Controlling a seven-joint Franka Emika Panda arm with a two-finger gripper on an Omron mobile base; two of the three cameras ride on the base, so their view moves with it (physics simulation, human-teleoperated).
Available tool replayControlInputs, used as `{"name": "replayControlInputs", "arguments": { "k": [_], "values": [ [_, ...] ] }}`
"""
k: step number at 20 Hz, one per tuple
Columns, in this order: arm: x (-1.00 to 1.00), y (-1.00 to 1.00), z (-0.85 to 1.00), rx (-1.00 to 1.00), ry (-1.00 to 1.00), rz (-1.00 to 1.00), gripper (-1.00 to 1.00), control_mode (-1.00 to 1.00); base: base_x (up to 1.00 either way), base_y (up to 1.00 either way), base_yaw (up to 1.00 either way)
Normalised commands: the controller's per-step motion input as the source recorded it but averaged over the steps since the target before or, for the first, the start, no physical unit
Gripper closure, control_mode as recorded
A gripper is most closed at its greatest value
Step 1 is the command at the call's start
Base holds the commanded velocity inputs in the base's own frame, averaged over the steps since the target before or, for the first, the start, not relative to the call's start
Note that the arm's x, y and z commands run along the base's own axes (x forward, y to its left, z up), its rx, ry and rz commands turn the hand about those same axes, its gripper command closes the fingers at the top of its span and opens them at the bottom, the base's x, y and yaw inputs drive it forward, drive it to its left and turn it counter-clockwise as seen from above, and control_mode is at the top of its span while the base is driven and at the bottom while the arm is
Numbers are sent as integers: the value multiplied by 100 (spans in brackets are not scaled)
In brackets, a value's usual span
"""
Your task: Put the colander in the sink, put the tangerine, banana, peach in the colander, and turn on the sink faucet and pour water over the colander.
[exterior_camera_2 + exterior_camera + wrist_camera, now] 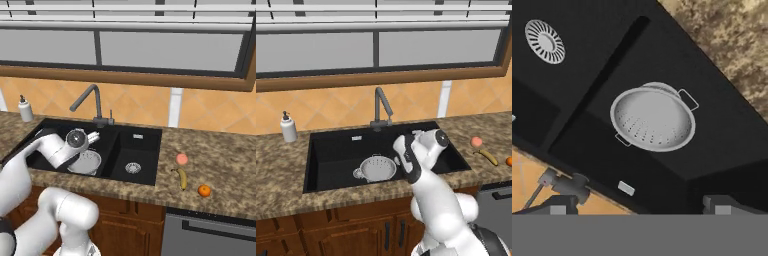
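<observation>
No brand or writing readable anywhere. Pincer (639,205) hangs released, nothing in it, above the colander (653,120), which sits upright in the sink's (331,150) left basin. The arm hides part of the colander from the right. Peach (182,159), banana (181,178) and tangerine (204,190) lie on the bench (225,160); faucet (382,107) behind.

Pretty clearly a home kitchen: a black double-basin sink (331,150) is set into a speckled granite counter (220,155), with a tall faucet (381,107), a soap dispenser (288,127), wood cabinets (331,230), tan tiled backsplash (331,107) and a wide window (376,50) seen behind.
</observation>
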Motion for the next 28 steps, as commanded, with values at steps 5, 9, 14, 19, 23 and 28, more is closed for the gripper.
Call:
{"name": "replayControlInputs", "arguments": {
  "k": [5,9,14,19,23,28],
  "values": [
    [-18,-99,92,-2,-5,-14,-100,-100,0,0,0],
    [-12,-100,69,-24,3,-22,-100,-100,0,0,0],
    [-6,-100,44,-34,16,-26,-100,-100,0,0,0],
    [-57,-100,10,-13,15,-7,-100,-100,0,0,0],
    [-58,-100,1,2,33,-1,-100,-100,0,0,0],
    [-24,-97,-1,4,41,-19,-100,-100,0,0,0]
  ]
}}
